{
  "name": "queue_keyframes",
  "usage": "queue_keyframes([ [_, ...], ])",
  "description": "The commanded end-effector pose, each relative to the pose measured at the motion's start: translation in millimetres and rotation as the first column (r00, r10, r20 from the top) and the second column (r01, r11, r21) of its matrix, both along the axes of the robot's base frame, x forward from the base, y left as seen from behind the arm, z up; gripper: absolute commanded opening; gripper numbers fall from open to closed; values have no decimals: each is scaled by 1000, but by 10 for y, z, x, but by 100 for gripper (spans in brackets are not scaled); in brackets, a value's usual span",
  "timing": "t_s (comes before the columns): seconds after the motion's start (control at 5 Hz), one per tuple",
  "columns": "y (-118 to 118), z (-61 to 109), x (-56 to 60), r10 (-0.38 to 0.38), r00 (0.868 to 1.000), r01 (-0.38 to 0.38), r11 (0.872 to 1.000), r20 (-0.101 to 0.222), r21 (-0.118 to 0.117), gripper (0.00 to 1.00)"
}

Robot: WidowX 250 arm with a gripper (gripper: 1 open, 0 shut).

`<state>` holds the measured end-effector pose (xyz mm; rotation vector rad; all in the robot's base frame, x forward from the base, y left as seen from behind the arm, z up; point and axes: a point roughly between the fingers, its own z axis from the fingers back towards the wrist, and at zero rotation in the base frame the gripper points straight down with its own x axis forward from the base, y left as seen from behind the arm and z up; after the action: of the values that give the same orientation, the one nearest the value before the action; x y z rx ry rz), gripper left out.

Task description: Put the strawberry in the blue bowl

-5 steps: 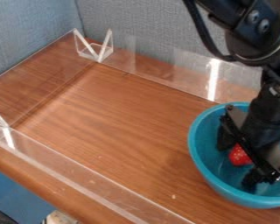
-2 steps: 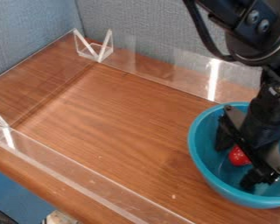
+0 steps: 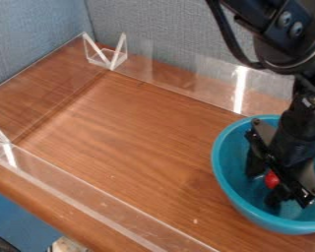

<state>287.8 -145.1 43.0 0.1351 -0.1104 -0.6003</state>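
Note:
The blue bowl point(image 3: 227, 157) sits at the right front of the wooden table. My gripper point(image 3: 280, 187) points straight down inside it, with its black fingers point(image 3: 258, 163) spread apart. The strawberry point(image 3: 272, 181) shows as a small red patch low between the fingers, near the bowl's inner surface. The fingers hide most of the strawberry, and I cannot tell whether they touch it. The black arm rises from the bowl towards the top right.
Low clear acrylic walls point(image 3: 173, 74) ring the wooden table point(image 3: 121, 128), with a triangular bracket point(image 3: 107, 51) at the back left and another at the left front corner point(image 3: 3, 148). Grey-blue panels stand behind.
The arm has stayed in place inside the bowl. Less of the strawberry shows than before, and the red patch sits slightly lower between the fingers.

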Motion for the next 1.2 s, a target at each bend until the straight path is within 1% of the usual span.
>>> queue_keyframes([
  [0.0,-39,241,105,3,997,0,999,72,-36,0],
  [0.2,-29,269,110,8,997,-6,999,78,-38,100],
  [0.4,-21,289,113,9,996,-6,999,84,-35,0],
  [0.6,-13,305,115,13,996,-10,999,88,-37,0],
  [0.8,-1,386,130,2,995,1,1000,103,-26,0],
  [1.0,1,435,149,-10,994,12,1000,110,-17,0],
])
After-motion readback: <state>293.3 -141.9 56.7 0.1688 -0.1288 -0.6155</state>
